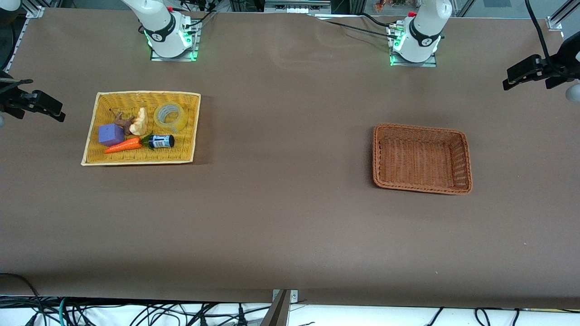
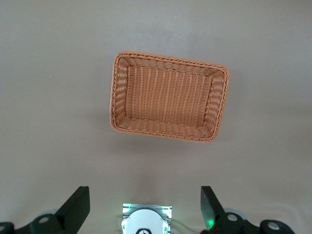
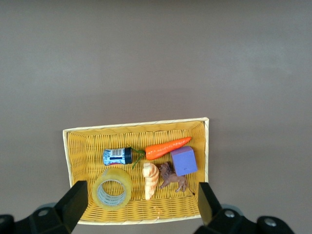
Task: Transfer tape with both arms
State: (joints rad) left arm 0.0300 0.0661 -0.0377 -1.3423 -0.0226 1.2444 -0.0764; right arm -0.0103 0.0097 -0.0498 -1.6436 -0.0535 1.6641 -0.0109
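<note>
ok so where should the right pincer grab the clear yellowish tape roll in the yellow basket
Take the clear yellowish tape roll by its ring wall, one finger in the wide hole and one outside, coming straight down. It lies flat with the hole facing up. Choose the wall away from the pale bread-like piece beside it, in the yellow wicker basket.

Robotics lab — bolted arm bases (image 1: 170,38), cable tangle (image 1: 136,312), clamped cameras (image 1: 34,103)

No legible text anywhere, even on the small bottle's label (image 1: 161,141).
</note>
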